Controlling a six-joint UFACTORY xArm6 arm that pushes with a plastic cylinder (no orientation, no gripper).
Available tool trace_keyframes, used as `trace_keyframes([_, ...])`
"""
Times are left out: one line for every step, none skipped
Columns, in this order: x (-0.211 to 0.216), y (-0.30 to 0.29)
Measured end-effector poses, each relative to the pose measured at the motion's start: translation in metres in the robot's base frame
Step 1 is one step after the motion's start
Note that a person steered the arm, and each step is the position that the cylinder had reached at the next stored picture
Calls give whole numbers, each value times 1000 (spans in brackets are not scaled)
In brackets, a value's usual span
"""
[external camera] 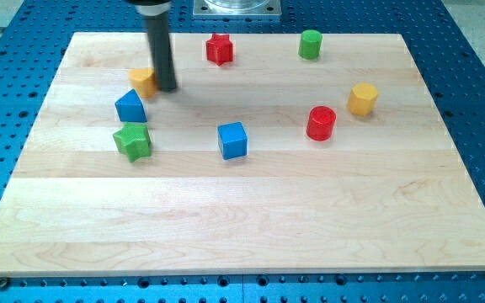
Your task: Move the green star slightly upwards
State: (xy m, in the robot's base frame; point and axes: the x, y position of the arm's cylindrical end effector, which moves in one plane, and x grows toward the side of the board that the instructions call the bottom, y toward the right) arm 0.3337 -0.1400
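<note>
My tip (167,87), a bare rod with no hand to open or clench, sits at 1 o'clock from the green star (132,140), whose upward push risks shoving the blue block (130,107) touching it at 12.

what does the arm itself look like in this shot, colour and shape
Only the end of the arm shows: a straight, round, dark grey to black rod, plain and smooth, with a faint sheen down its side. It ends bluntly at my tip, beside the yellow block. It has no fingers, and no cables, markings or labels show. At the view's top a pale metal plate sits behind the wooden board.
</note>
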Motion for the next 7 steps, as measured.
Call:
trace_keyframes([6, -24])
trace_keyframes([15, 1])
trace_keyframes([33, -22])
trace_keyframes([44, -37])
trace_keyframes([29, -2])
trace_keyframes([18, 56])
trace_keyframes([15, 90])
